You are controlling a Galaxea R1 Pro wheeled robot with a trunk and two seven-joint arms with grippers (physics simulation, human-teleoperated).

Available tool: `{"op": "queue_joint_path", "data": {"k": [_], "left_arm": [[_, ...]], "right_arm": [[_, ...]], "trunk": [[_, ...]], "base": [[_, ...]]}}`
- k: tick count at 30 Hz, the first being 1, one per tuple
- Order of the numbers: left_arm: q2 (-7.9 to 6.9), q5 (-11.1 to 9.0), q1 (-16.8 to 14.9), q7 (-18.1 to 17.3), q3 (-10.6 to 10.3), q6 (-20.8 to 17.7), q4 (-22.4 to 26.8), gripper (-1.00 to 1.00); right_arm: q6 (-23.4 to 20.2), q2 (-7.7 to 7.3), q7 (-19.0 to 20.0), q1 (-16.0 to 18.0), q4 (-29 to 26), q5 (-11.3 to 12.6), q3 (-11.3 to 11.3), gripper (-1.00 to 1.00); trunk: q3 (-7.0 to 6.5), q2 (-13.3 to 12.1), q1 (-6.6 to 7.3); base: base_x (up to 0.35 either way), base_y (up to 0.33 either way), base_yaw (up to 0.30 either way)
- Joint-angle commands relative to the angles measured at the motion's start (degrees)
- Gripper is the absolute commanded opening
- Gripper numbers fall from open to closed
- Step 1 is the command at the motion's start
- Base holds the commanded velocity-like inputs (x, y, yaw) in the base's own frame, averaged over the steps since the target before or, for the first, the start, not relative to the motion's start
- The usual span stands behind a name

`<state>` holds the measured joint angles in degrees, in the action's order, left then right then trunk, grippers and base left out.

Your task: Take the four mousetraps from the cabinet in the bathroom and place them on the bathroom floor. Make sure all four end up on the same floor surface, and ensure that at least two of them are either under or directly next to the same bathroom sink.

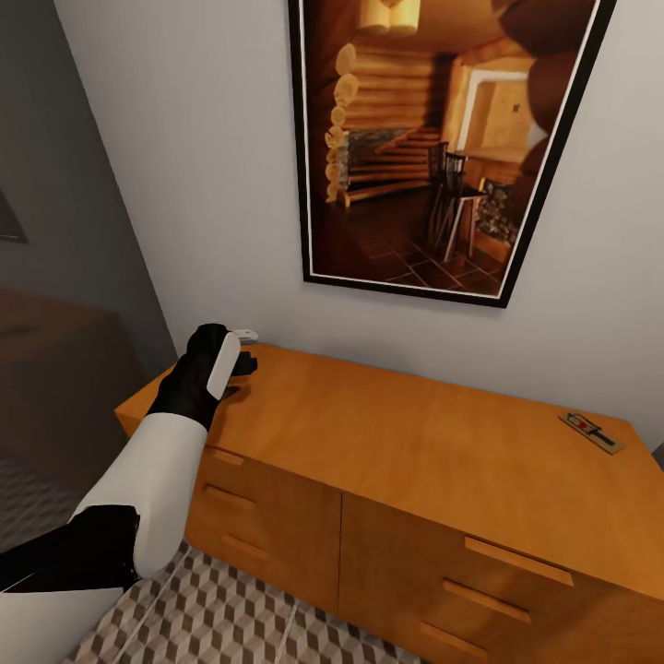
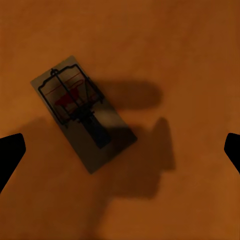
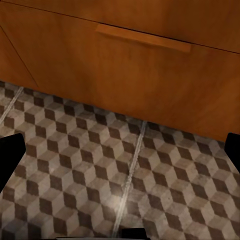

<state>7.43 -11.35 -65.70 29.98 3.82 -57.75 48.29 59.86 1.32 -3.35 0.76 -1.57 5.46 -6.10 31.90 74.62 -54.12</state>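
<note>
no readable text, labels, brands or numbers, neither on the cabinet (image 1: 415,452), the mousetrap (image 2: 82,112) nor the framed picture (image 1: 433,138)

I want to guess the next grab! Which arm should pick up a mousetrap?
Probably the left. Its claw hangs open right over a mousetrap on the cabinet. The right claw faces the floor by the drawers.

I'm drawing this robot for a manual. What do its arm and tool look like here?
The left arm has smooth white rounded shells joined by black sections at the elbow and wrist. Its left tool is black with a white rounded panel on the side and a pale tip. In both wrist views the fingers show as plain black blunt shapes. No cables or markings are visible.
</note>
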Motion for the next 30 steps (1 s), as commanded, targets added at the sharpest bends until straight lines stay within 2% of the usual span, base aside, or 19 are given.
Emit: {"op": "queue_joint_path", "data": {"k": [1,30], "left_arm": [[0.05,-0.6,0.0,0.5,0.1,-0.1,0.0,1.0],[0.05,-0.6,0.0,0.5,0.1,-0.1,0.0,1.0]], "right_arm": [[0.1,0.03,-0.2,0.0,0.0,0.5,-0.5,1.0],[0.1,0.0,-0.2,0.0,0.0,0.5,-0.6,1.0]], "trunk": [[0.06,0.0,0.0],[0.06,0.0,0.0]], "base": [[0.0,0.0,0.0],[0.0,0.0,0.0]]}}
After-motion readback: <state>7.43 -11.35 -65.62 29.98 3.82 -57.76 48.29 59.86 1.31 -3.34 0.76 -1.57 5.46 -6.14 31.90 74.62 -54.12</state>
